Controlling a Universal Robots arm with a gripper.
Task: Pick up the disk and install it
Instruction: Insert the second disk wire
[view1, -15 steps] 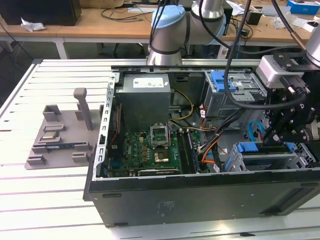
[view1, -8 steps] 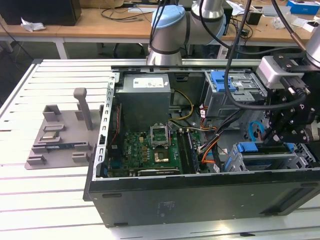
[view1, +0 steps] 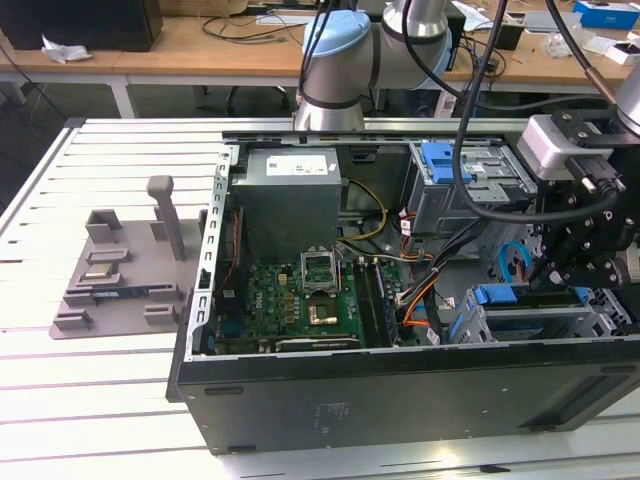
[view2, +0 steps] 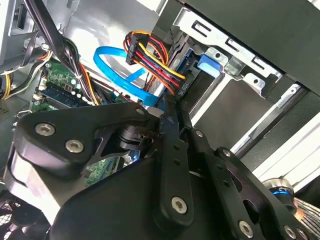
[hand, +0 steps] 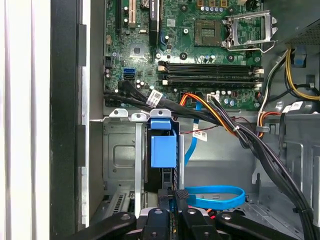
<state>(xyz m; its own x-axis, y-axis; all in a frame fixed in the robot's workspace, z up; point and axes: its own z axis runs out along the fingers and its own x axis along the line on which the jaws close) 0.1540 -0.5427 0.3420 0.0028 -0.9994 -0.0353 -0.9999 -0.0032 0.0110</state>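
Observation:
The disk (hand: 163, 149) sits upright in the grey metal drive cage (hand: 120, 150) at the front corner of the open computer case, its blue carrier rail showing on the upper edge. In the second wrist view the disk's blue tab (view2: 209, 65) lies inside the cage slot. My gripper (hand: 173, 196) hangs just over the disk's near end, its black fingers (view2: 172, 130) drawn together. I cannot tell whether they touch the disk. In the exterior view the gripper (view1: 562, 285) is low over the cage holding the disk (view1: 520, 297), at the exterior view's right.
A looped blue data cable (hand: 215, 196) and a red, yellow and black power bundle (view2: 155, 60) run close beside the fingers. The motherboard (view1: 300, 300), power supply (view1: 290, 195) and an upper bay with a blue bracket (view1: 440, 160) sit inside the case. A grey fixture (view1: 120, 270) lies on the table.

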